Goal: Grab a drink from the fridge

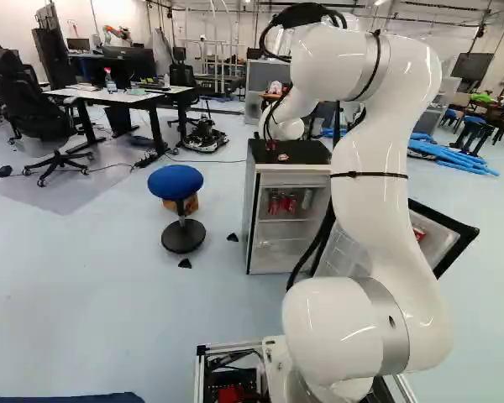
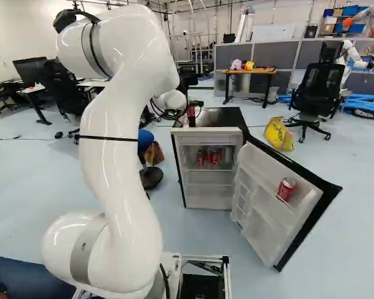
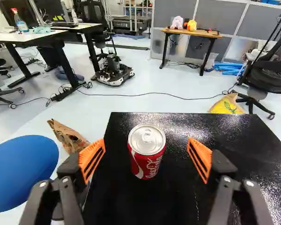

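Here, a lettered red can point(image 3: 152, 161) on the fridge top point(image 3: 234, 133)

Our end effector point(image 2: 189, 113) is spread, its orange pads point(image 3: 92, 159) either side of the can, touching neither flank. We note the can upright, silver lid uppermost, white script running down its red wall. Fridge door point(image 2: 258, 208) open; we see a second red can point(image 2: 286, 189) on it, white lettering showing. More red cans point(image 2: 215, 157) on an inside shelf, print too small for us. Blue stool point(image 3: 23, 168) beside the fridge.

Bright light glares off the black fridge top point(image 3: 243, 150).
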